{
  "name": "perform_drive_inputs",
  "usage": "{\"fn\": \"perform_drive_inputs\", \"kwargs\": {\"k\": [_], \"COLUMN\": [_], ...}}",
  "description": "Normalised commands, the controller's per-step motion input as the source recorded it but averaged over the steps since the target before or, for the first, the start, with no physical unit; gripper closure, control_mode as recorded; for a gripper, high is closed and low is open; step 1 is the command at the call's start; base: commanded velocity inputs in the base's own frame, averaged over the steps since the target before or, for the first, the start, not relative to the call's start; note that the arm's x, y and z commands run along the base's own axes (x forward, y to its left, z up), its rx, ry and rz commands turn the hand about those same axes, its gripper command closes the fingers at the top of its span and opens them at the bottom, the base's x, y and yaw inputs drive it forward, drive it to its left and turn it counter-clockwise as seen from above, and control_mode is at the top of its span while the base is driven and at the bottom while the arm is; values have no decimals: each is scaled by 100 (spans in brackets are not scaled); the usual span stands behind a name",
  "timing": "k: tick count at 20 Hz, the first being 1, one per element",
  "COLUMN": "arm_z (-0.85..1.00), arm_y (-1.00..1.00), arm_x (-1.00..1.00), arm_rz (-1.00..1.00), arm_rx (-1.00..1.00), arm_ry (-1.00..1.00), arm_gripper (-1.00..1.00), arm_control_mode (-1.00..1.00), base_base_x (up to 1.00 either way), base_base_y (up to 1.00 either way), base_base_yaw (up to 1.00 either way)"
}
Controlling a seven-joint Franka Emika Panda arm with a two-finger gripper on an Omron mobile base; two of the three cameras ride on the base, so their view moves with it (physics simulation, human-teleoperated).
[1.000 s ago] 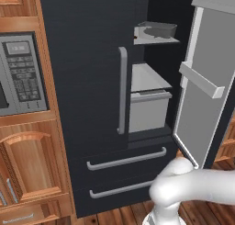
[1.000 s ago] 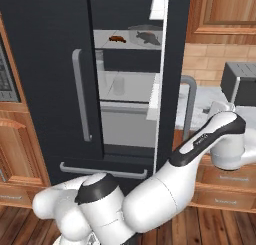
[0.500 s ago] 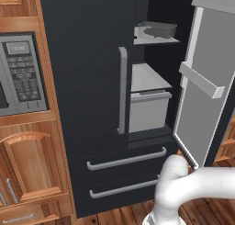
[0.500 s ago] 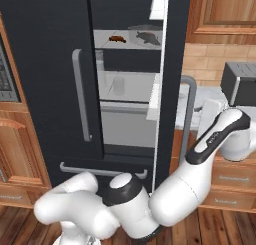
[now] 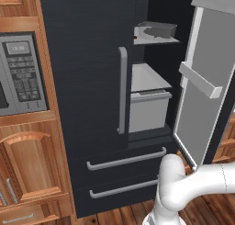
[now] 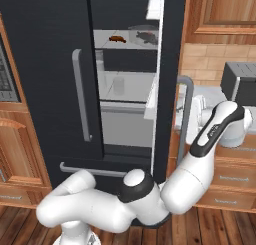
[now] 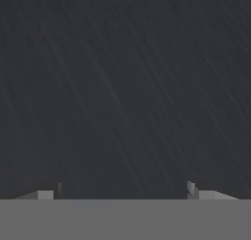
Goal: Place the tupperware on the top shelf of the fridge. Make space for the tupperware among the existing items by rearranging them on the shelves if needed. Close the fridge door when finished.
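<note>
A simulated kitchen, described outward from the robot, with every place given against the open door (image 5: pixel 207 118) of the fridge (image 5: pixel 87 81).

Nearest, the white arm bends round the outer side of the open door. The gripper (image 7: pixel 122 195) faces that door's black outer face at very close range. Its jaws stand spread wide with nothing between them. They hold nothing, probably because the job here is a push with the hand against the panel, not a grasp.

The hand sits just beside the open door's long grey bar handle (image 6: pixel 185 114), on its outer side. It cannot be told whether it touches the door.

The open door swings out to the right and shows its grey lining and a door bin (image 5: pixel 199 79). It is the last thing out of place, so closing it looks like the step in hand.

Past the open door's inner side, inside the cabinet, a clear glass (image 6: pixel 118 85) stands on a lower shelf (image 5: pixel 147 78). Above it lies the top shelf (image 5: pixel 156 40). The tupperware (image 5: pixel 158 30) rests on it, close to the open door's edge. A brown morsel (image 6: pixel 117 38) lies on the same shelf, farther from the open door than the tub and clear of it.

Beyond the open door's outer side, a grey toaster (image 6: pixel 240 84) sits on the counter.
</note>
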Motion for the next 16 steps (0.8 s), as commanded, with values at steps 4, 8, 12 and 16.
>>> {"fn": "perform_drive_inputs", "kwargs": {"k": [4, 8, 12, 16], "arm_z": [-5, -3, 8, 29], "arm_y": [100, 100, 100, 94], "arm_x": [-25, -33, -2, 9], "arm_rz": [33, 28, 7, -9], "arm_rx": [0, -4, -5, -8], "arm_ry": [-19, -30, -33, -29], "arm_gripper": [-100, -100, -100, -100], "arm_control_mode": [-100, -100, -100, -100], "base_base_x": [0, 0, 0, 0], "base_base_y": [0, 0, 0, 0], "base_base_yaw": [0, 0, 0, 0]}}
